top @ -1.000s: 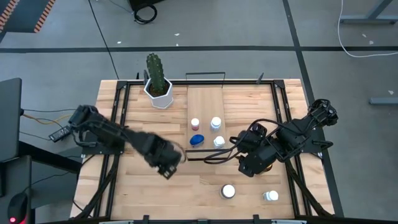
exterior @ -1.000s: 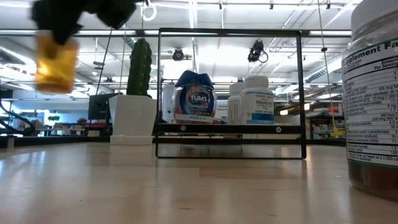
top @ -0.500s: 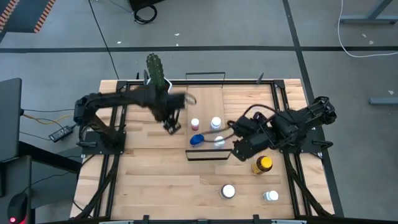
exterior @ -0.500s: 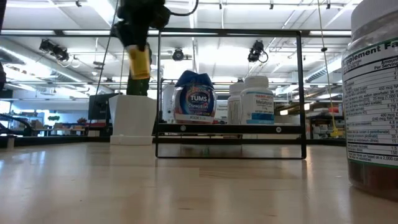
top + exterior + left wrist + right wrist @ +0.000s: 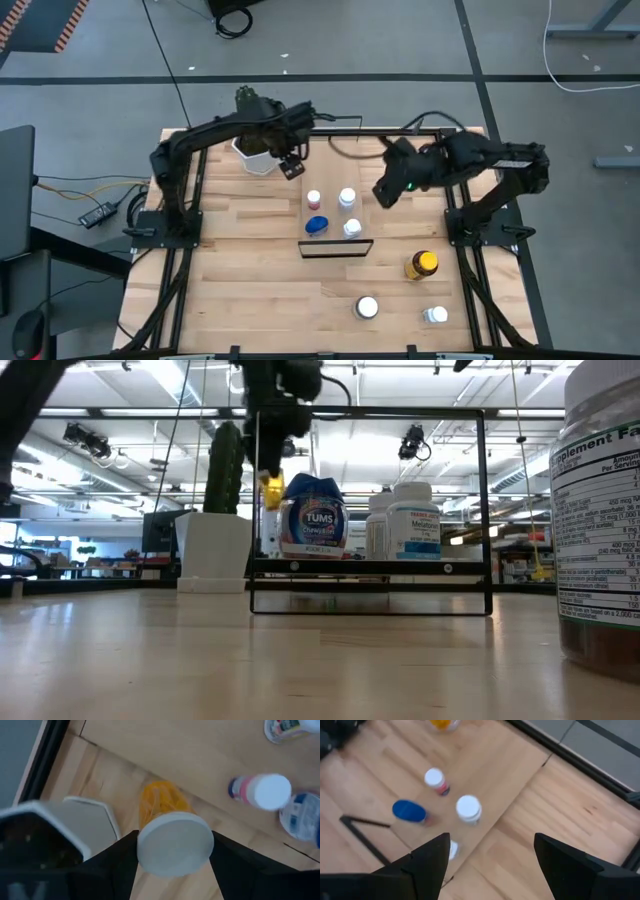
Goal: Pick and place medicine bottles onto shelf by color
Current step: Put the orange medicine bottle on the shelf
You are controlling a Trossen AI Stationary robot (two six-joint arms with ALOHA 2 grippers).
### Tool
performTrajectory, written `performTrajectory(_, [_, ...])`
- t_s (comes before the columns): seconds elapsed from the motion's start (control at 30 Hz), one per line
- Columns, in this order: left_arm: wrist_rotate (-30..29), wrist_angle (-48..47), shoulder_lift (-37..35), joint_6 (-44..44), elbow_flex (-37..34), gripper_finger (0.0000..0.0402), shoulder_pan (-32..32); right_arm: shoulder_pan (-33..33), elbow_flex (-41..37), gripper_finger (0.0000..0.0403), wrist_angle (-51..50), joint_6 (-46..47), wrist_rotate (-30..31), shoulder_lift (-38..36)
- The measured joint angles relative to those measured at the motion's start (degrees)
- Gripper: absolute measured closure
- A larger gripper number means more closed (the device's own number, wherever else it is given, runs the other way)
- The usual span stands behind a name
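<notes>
My left gripper [image 5: 292, 166] hangs over the far left edge of the shelf [image 5: 332, 160], next to the cactus pot [image 5: 256, 152], shut on a small yellow bottle [image 5: 159, 802] with a white cap. In the low view the yellow bottle [image 5: 272, 490] hangs in the air. On the shelf stand a pinkish bottle [image 5: 313, 199], a blue-lidded one [image 5: 317, 224] and two white ones [image 5: 347, 198] [image 5: 352, 228]. My right gripper [image 5: 383, 193] hovers open over the shelf's right side, touching nothing; in its wrist view the right gripper [image 5: 491, 842] has nothing between its fingers. My left gripper pinches the yellow bottle by its white cap [image 5: 175, 845], one finger on each side of the cap. The fingers come from above, pointing down. The bottle hangs upright below them, lifted clear of the shelf.
An amber bottle with a yellow cap [image 5: 422, 264] and two white-capped bottles [image 5: 367, 307] [image 5: 435, 315] stand on the table's near right part. Black wire rails [image 5: 335, 248] close the shelf's short ends. The table's near left part is bare wood.
My left gripper has carried the yellow bottle from the table's near left part toward the far edge and to the right, ending beside the cactus pot. My right gripper has drawn away from the amber bottle, which stays standing, and has moved toward the far edge.
</notes>
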Motion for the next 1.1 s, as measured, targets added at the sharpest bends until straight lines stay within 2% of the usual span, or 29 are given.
performTrajectory(0.2, [0.0, -1.9, 8.7, 2.6, 10.3, 0.0173, -0.3, -4.2, 0.0, 0.0107, 0.0, 0.0, -0.6, -2.4])
performTrajectory(0.33, [0.0, -3.5, 12.8, 2.9, 13.8, 0.0176, -1.0, -5.5, 0.0, 0.0107, 0.0, -0.4, -2.4, -3.0])
performTrajectory(0.7, [0.0, -4.0, 18.6, 4.2, 13.8, 0.0172, -4.5, -5.6, 0.0, 0.0107, 0.0, -0.4, -3.5, -3.0])
performTrajectory(1.1, [-1.1, 1.6, 19.2, 5.9, 13.8, 0.0171, -5.1, -5.6, 0.0, 0.0107, 0.0, -0.2, -4.8, -3.0])
